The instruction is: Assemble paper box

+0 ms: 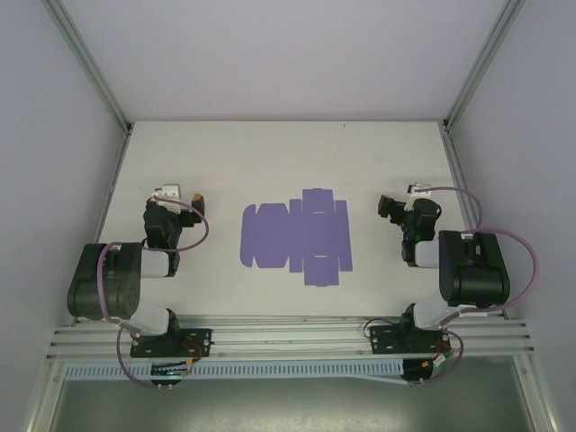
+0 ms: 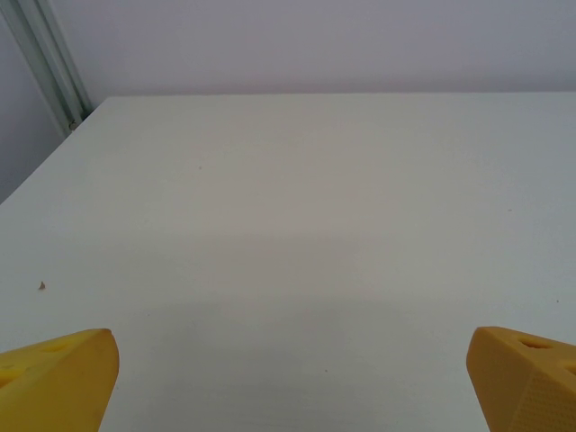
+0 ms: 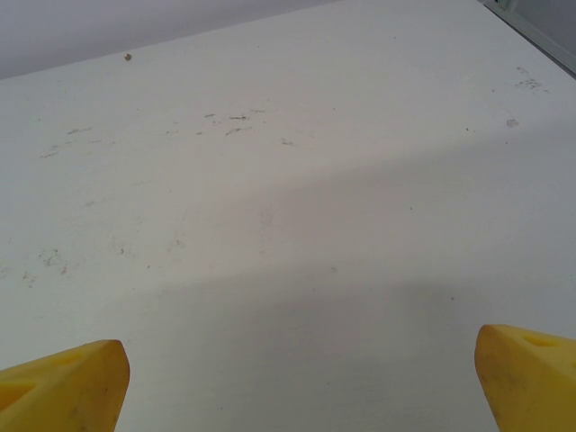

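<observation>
The paper box (image 1: 297, 236) lies as a flat lavender-purple die-cut sheet with flaps and tabs in the middle of the white table (image 1: 288, 153). My left gripper (image 1: 180, 194) rests left of the sheet, apart from it. In the left wrist view this gripper (image 2: 292, 382) is open, with its yellow fingertips (image 2: 63, 378) far apart over bare table. My right gripper (image 1: 403, 200) rests right of the sheet, also apart from it. Seen from the right wrist, that gripper (image 3: 301, 382) is open with nothing between its yellow fingertips (image 3: 526, 373).
Aluminium frame posts (image 1: 90, 67) stand at the table's back corners, with pale walls on three sides. A metal rail (image 1: 288, 335) runs along the near edge by the arm bases. Faint scuff marks (image 3: 234, 121) mark the table surface ahead of the right gripper.
</observation>
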`<state>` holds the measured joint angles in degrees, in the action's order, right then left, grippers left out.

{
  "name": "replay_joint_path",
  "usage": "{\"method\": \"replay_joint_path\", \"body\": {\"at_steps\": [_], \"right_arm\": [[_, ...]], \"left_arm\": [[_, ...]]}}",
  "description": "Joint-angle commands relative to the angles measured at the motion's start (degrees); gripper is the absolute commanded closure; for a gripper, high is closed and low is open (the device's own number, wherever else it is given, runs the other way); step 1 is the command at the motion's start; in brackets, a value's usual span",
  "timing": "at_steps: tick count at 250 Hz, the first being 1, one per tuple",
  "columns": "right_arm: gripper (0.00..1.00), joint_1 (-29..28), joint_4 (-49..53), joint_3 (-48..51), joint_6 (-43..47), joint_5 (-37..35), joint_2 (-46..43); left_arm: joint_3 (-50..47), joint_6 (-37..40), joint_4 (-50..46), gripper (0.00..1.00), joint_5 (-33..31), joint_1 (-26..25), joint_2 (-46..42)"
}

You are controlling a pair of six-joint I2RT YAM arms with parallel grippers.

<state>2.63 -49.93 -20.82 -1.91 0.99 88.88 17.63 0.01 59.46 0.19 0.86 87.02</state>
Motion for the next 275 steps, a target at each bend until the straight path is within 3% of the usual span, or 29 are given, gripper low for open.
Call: {"method": "replay_joint_path", "body": {"at_steps": [1, 30, 60, 90, 110, 134, 154, 174, 190, 215, 275], "right_arm": [[0.01, -0.1, 7.1, -3.6, -0.4, -0.6, -5.0], [0.01, -0.8, 21.0, -6.9, -3.0, -5.1, -15.7], [0.02, -2.4, 38.9, -12.3, -10.9, -7.7, -23.8], [0.07, -6.9, 59.9, -20.2, -20.7, -7.8, -24.3], [0.08, -13.9, 67.8, -24.3, -22.9, -8.2, -22.0], [0.10, -21.5, 69.4, -25.9, -25.9, -8.3, -17.7], [0.16, -25.3, 68.7, -26.6, -27.3, -4.7, -13.3], [0.26, -27.5, 68.1, -27.5, -28.8, -3.4, -8.4], [0.42, -28.7, 67.2, -28.4, -29.2, -1.9, -4.1], [0.51, -29.4, 67.5, -31.5, -28.5, 2.0, 2.5], [0.54, -28.7, 70.8, -32.7, -28.9, -2.0, 9.0]], "left_arm": [[2.6, 0.1, -6.5, 0.01, 0.0, 0.3, -5.4], [6.5, -4.3, -23.0, 0.01, 0.3, 0.3, -16.7], [16.7, -17.3, -50.6, 0.01, 9.6, 0.3, -22.8], [19.3, -26.2, -56.6, 0.01, 29.0, -0.3, -21.9], [20.8, -29.7, -61.0, 0.01, 31.6, -2.5, -19.9], [23.0, -29.9, -66.5, 0.02, 25.7, -8.8, -15.7], [25.4, -30.3, -68.6, 0.01, 27.6, -12.1, -9.9], [26.0, -31.2, -67.5, 0.01, 31.2, -13.2, -5.8], [26.2, -31.3, -67.1, 0.01, 31.5, -13.6, -3.7], [26.5, -31.3, -67.4, 0.01, 32.5, -14.1, -1.8], [27.4, -30.3, -69.4, 0.02, 34.4, -15.3, 2.0]]}}
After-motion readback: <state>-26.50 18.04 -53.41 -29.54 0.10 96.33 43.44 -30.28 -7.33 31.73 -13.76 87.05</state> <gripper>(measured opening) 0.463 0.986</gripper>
